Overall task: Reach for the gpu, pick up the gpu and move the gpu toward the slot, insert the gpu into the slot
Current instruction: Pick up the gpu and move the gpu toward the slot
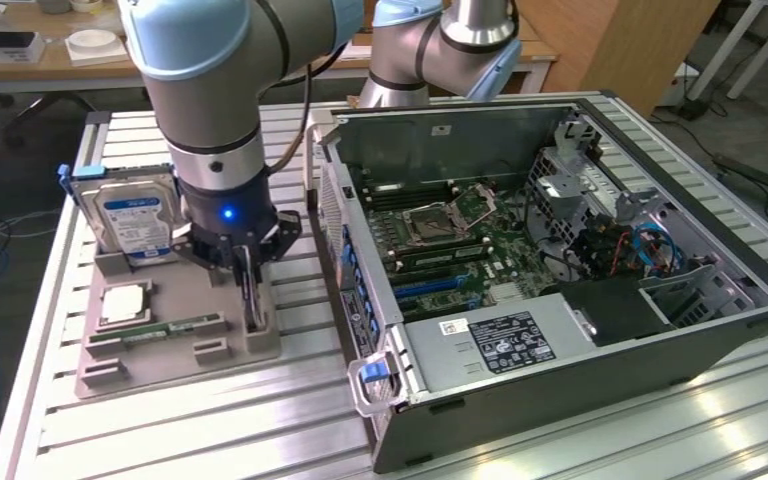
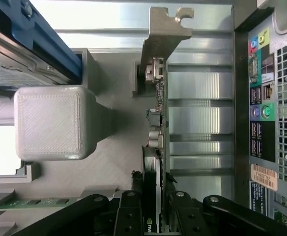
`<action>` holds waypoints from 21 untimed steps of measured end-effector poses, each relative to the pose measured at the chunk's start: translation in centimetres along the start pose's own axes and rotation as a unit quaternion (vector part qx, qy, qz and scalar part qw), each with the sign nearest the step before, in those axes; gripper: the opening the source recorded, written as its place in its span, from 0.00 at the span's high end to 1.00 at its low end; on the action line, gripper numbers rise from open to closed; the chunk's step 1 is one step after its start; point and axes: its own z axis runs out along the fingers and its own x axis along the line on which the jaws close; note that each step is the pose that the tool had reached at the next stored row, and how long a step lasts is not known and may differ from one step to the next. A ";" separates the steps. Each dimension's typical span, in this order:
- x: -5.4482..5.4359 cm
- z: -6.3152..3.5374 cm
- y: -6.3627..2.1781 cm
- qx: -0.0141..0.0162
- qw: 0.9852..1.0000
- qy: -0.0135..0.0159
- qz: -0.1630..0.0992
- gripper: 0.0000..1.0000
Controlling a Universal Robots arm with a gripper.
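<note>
grasp step: my claw [image 1: 247, 271] pinches the gpu [image 2: 157, 120], upright in its holder [image 1: 151, 362], pc case [image 1: 558, 395] on the exterior view's right. lift wants a straight pull imo.

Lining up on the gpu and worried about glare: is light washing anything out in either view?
Exterior view: strong glare on the table at the exterior view's right; the computer case is evenly lit inside. Wrist view: table slats burn white, but the gpu itself is evenly lit.

Wooden desk [image 1: 51, 68], wooden cabinet [image 1: 624, 40], grey floor [image 1: 758, 110]
</note>
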 end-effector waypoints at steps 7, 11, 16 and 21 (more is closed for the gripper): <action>0.0 -0.24 0.02 -0.005 1.000 0.000 0.000 0.73; 0.0 -0.15 -0.05 -0.003 1.000 0.000 0.000 0.73; 0.1 -0.11 -0.09 0.007 1.000 0.000 0.000 0.73; 0.1 -0.12 -0.10 0.011 1.000 0.000 0.000 0.73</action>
